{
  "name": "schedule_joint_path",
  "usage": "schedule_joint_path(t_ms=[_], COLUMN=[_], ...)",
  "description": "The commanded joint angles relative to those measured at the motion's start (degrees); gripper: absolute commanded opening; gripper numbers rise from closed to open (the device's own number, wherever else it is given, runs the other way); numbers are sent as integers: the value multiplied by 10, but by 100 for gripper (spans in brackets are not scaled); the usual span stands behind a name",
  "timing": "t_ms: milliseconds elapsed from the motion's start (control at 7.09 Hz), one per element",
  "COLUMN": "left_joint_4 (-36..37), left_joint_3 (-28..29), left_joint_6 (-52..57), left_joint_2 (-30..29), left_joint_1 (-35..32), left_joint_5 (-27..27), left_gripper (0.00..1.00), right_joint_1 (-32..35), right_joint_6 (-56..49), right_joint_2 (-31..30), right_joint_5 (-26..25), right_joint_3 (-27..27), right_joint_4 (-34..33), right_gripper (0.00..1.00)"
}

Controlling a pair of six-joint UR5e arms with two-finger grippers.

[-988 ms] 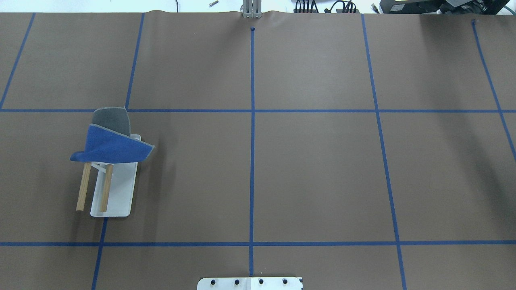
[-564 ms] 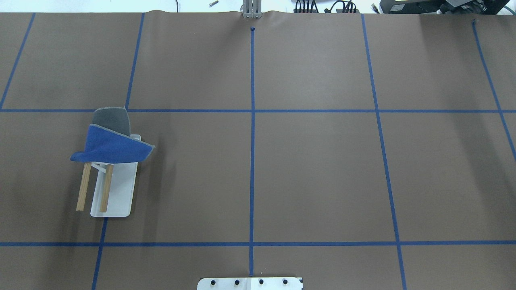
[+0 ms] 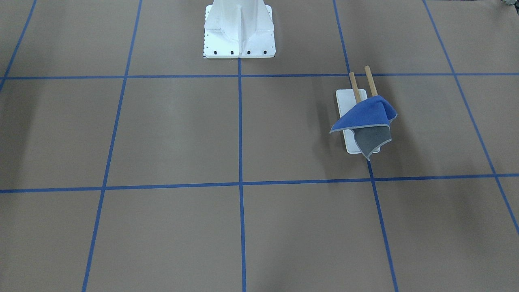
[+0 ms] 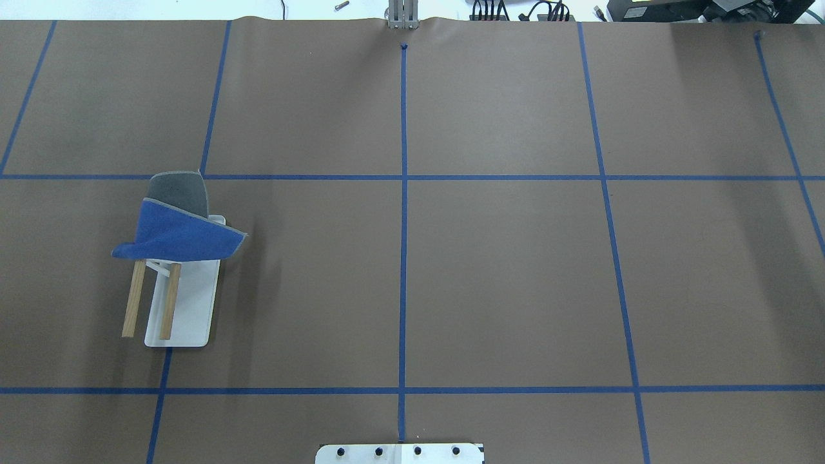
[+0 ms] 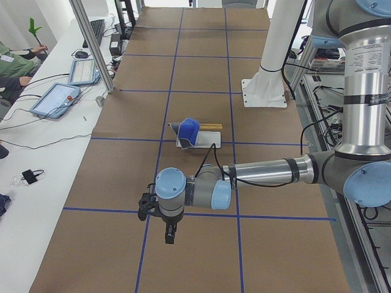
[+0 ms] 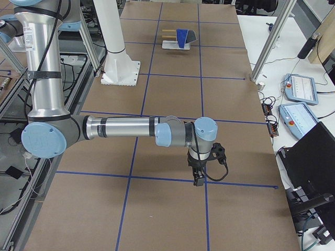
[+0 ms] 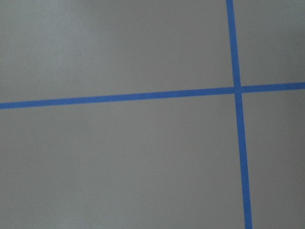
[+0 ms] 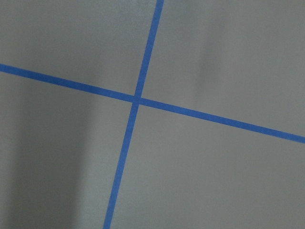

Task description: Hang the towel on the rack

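Observation:
The towel (image 4: 177, 235) hangs draped over the far ends of the rack's two wooden dowels, blue side up, with a grey flap (image 4: 177, 193) hanging behind. The rack (image 4: 190, 309) stands on its white base plate at the table's left. Both also show in the front-facing view, towel (image 3: 363, 115) and rack (image 3: 348, 101), in the exterior left view (image 5: 189, 129) and in the exterior right view (image 6: 183, 36). My left gripper (image 5: 170, 235) shows only in the exterior left view, my right gripper (image 6: 199, 179) only in the exterior right view. Both are far from the rack; I cannot tell whether they are open.
The brown table cover carries a grid of blue tape lines (image 4: 403, 225). The white robot pedestal (image 3: 239, 30) is bolted at the table's near middle. Monitors, tablets and cables lie on side benches (image 5: 58, 101). A person's arm (image 5: 18, 52) shows at the exterior left view's edge.

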Motion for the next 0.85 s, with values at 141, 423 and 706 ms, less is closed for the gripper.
schedule_joint_path(t_ms=[141,423,706], left_joint_4=[57,91,91], left_joint_3=[-40,-99,-103], left_joint_6=[-5,1,1], left_joint_2=[-11,7,9], left_joint_1=[1,0,3], left_joint_5=[-1,-2,-5], left_gripper=[99,99,99], right_joint_1=[0,0,-1], right_joint_6=[0,0,0], right_joint_2=[0,2,5], right_joint_5=[9,9,10], right_joint_3=[1,2,2], right_joint_4=[1,1,1], right_gripper=[100,100,100])
